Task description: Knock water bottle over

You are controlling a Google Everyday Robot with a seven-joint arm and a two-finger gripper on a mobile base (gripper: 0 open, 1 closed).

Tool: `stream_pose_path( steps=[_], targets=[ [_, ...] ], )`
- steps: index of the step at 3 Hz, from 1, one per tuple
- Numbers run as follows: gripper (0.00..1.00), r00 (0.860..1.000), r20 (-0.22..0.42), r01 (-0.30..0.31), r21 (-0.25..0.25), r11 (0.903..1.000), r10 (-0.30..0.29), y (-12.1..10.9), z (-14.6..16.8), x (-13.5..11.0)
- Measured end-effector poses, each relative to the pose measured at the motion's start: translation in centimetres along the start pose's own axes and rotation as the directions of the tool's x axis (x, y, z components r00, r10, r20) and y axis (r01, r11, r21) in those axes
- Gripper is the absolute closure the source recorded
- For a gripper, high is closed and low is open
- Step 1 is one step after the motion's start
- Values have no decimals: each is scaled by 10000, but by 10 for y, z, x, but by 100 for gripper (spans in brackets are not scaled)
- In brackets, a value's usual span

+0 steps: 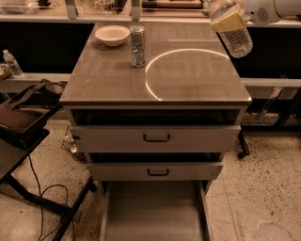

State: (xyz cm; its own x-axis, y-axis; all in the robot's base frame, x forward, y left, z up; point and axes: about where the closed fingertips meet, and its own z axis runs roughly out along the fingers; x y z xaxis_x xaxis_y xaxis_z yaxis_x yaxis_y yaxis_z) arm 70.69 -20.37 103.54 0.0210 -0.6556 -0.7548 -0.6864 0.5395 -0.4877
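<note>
The water bottle point(236, 41) is clear and ribbed. It hangs tilted in the air at the top right, past the right rear corner of the table point(108, 80), with its base pointing down and to the right. My gripper point(227, 20) is shut around the bottle's upper part with tan fingers point(229, 22). The white arm point(270, 9) reaches in from the right edge. The bottle's cap is hidden at the top edge of the view.
A silver can point(137, 45) and a white bowl point(112, 35) stand at the table's rear left. A bright ring of light point(155, 92) lies on the tabletop. The bottom drawer point(153, 214) is pulled out. A small bottle point(11, 63) and a dark stand point(23, 122) are at the left.
</note>
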Motion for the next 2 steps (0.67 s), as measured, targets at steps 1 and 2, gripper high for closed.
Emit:
stream_pose_path(
  steps=[1,2],
  targets=[
    [100,9952,-873,330,-1238,9918,-440,11,19,9],
    [100,9868,-1499,250,-2333,9721,-614,21,32,9]
  ],
)
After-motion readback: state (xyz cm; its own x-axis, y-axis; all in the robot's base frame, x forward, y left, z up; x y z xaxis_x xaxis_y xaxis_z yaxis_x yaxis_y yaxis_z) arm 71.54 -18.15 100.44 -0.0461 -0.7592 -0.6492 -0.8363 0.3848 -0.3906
